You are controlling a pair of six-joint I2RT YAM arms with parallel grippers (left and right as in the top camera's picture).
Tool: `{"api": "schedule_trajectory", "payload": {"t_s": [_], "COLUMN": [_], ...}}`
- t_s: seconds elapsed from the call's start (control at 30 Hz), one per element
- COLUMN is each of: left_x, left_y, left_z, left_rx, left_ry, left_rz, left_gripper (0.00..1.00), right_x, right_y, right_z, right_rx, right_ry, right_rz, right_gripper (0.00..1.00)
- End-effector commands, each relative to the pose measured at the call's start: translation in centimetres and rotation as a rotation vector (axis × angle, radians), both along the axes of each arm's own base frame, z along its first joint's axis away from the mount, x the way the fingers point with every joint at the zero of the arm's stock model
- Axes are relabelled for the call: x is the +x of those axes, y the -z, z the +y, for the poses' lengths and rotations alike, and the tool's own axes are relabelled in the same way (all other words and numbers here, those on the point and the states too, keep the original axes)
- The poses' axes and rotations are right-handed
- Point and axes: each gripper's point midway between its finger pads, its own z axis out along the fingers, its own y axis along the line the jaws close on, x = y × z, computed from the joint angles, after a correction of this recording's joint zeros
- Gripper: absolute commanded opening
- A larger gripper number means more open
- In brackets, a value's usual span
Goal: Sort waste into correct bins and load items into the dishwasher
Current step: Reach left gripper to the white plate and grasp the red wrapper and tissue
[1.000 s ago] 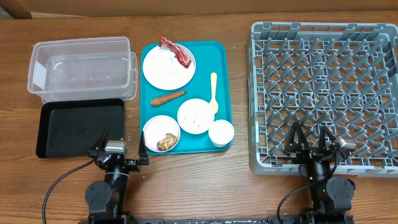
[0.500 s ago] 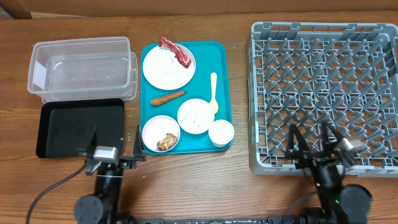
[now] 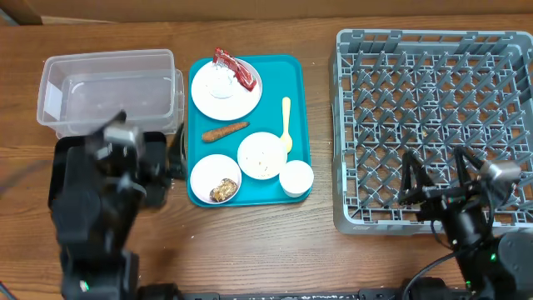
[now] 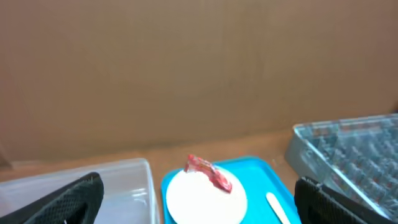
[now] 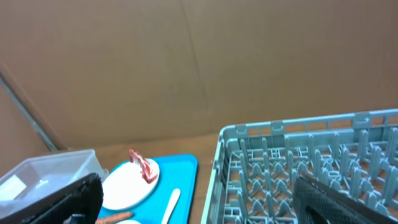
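Note:
The teal tray (image 3: 296, 83) holds a round plate (image 3: 223, 93) with a red wrapper (image 3: 235, 70), a carrot (image 3: 225, 132), a yellow spoon (image 3: 286, 123), a bowl with rice grains (image 3: 263, 155), a bowl with a brown lump (image 3: 215, 179) and a small cup (image 3: 296, 177). I cannot tell a napkin apart from the plate. My left gripper (image 3: 171, 158) is open and empty, raised over the black tray (image 3: 60, 171). It looks toward the plate (image 4: 205, 198) and wrapper (image 4: 208, 172). My right gripper (image 3: 435, 179) is open and empty over the front of the grey dish rack (image 3: 433, 50).
The clear tub (image 3: 108, 83) stands behind the black tray, left of the teal tray. The left arm hides much of the black tray. The dish rack fills the right side of the table. A cardboard wall stands behind the table.
My left arm has risen and swung forward over the black tray. My right arm has lifted and shifted a little right over the rack's front edge. Both grippers stayed open.

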Motion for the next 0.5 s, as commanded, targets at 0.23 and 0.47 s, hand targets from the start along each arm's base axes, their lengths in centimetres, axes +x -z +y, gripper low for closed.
{"api": "schedule_trajectory", "payload": {"t_s": [0.23, 0.47], "left_x": [7.2, 10.1], "left_y": [-3.3, 3.0], "left_z": [-4.6, -8.2], "left_rx": [-0.016, 0.149], "left_ry": [0.191, 0.226], "left_rz": [0.328, 0.726], "left_gripper": [1.0, 1.0], "right_x": [3.0, 5.5], "right_y": [-2.4, -0.4], "right_z": [1.7, 2.0], "right_rx": [0.006, 0.021], "right_ry": [-0.098, -0.113], "right_rz": [0.244, 0.516], "right_gripper": [1.0, 1.0]}}
